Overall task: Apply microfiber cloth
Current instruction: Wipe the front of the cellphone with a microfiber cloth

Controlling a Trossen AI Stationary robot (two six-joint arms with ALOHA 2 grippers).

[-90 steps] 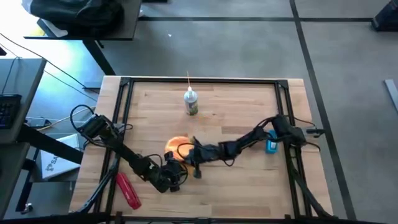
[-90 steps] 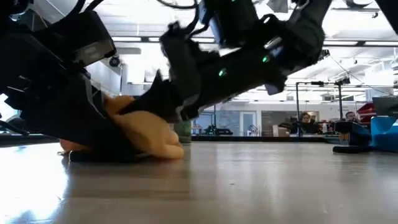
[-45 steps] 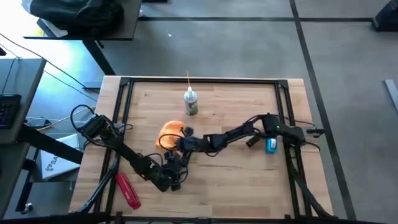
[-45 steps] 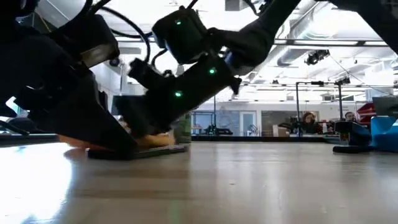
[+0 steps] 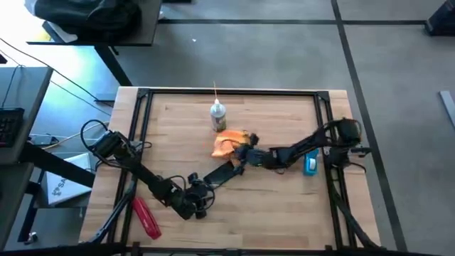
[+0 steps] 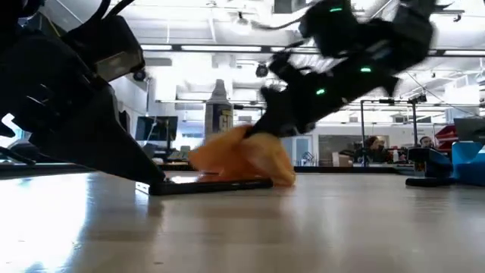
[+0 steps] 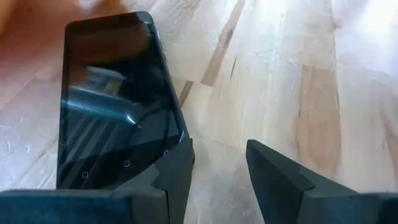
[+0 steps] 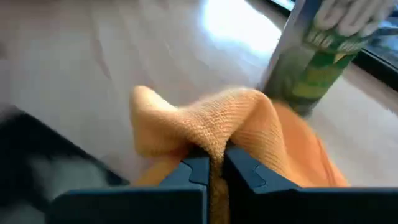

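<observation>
Right now the microfiber cloth (image 8: 249, 134) sits pinched between the right fingers (image 8: 193, 177).

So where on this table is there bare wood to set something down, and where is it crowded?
Free: the far-left corner beside the spray bottle, the far-right corner, and the near-right strip in front of the right arm. Crowded: the middle, where the right claw grips the microfiber cloth by the phone, the left claw at its near end.

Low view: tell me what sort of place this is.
Probably a robotics lab or open workshop: a framed wooden table, exposed ducts and strip lights overhead, and people at desks in the background.
</observation>
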